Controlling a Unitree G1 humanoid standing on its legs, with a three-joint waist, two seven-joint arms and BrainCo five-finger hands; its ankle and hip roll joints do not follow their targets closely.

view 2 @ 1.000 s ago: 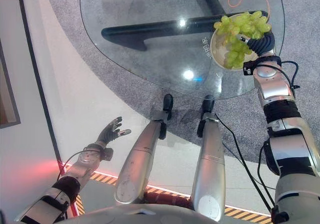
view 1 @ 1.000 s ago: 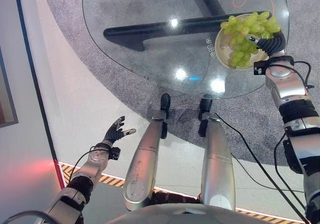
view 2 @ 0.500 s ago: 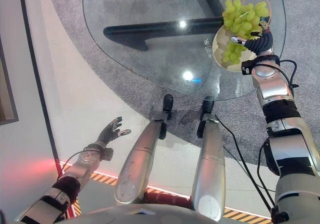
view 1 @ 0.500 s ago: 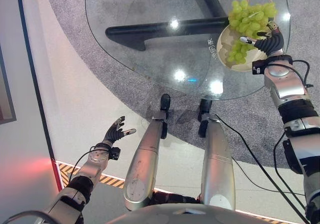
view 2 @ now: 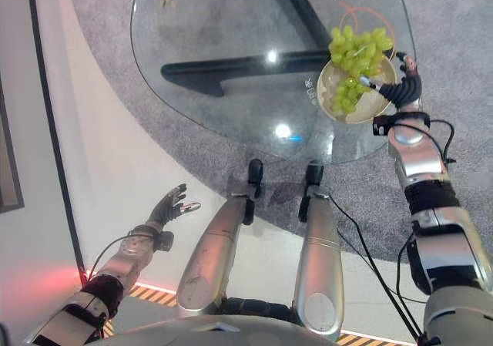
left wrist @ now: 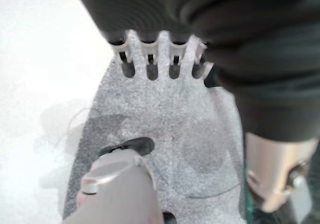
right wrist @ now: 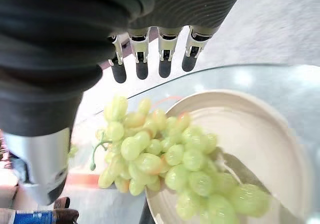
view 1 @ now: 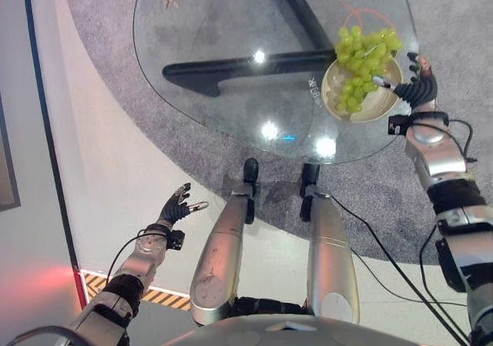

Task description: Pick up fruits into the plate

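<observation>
- The right hand point(view 1: 417, 89) hovers at the plate's 3 o'clock edge, fingers point(right wrist: 141, 59) straight and spread, holding nothing; nothing lies between fingers and thumb in its wrist view.
- The grapes point(view 1: 360, 52) lie just off its fingertips: one green bunch, draped over the plate's point(view 2: 384, 76) 12 o'clock rim, part inside and part hanging out over the table point(view 1: 223, 22).
- Handling, as I judge it: light, soft, and loose. The berries bruise and pop off under a squeeze, the skins are slick, and the bunch sags and swings when lifted.
- Best hold looks like the stem point(right wrist: 96, 151) at the bunch's outer end, or a gentle cupped hold around the thick middle, not single berries.
- The overhanging half may pull the bunch off the rim; it wants nudging toward the plate's centre.
- The left hand point(view 1: 178, 206) hangs idle at 7 o'clock, well away from the table, fingers relaxed and empty.
</observation>
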